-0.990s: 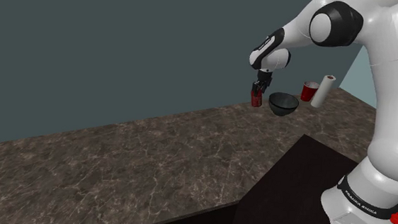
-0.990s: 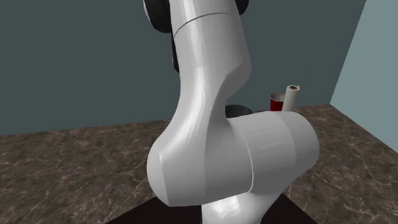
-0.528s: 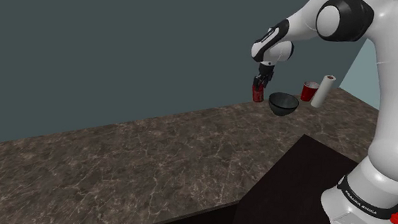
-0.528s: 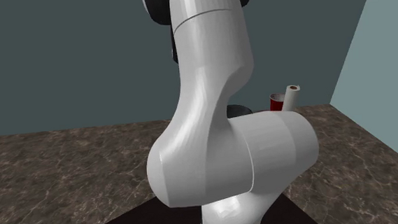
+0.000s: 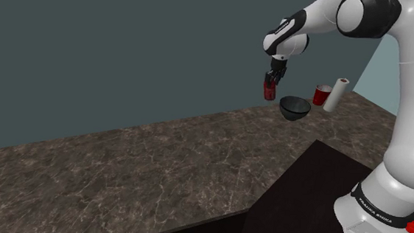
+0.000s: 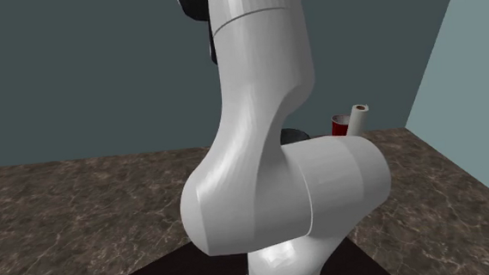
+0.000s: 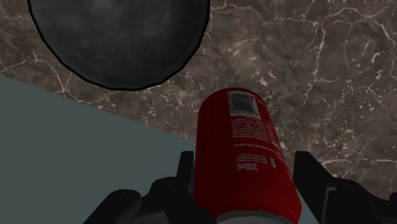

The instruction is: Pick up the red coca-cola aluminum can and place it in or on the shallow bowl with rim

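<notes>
The red can (image 5: 269, 87) hangs in the air, clasped by my black gripper (image 5: 273, 80), just left of the dark bowl (image 5: 294, 108) in the shoulder view. In the wrist view the can (image 7: 245, 153) sits between the two fingers (image 7: 185, 170), its white label text showing, and the dark round bowl (image 7: 121, 38) lies ahead on the marble counter. The can is well above the counter surface. In the second exterior view the arm's white body hides the can and most of the bowl (image 6: 296, 136).
A red cup (image 5: 321, 95) and a white roll (image 5: 337, 94) stand behind the bowl near the wall corner; both show as cup (image 6: 342, 125) and roll (image 6: 357, 117) in the second exterior view. The dark marble counter (image 5: 121, 166) stretches to the shoulder view's left. My black stand (image 5: 303, 207) is at lower right.
The gripper has risen with the can, lifting it higher above the counter and slightly toward the bowl. The bowl, cup and roll have not moved.
</notes>
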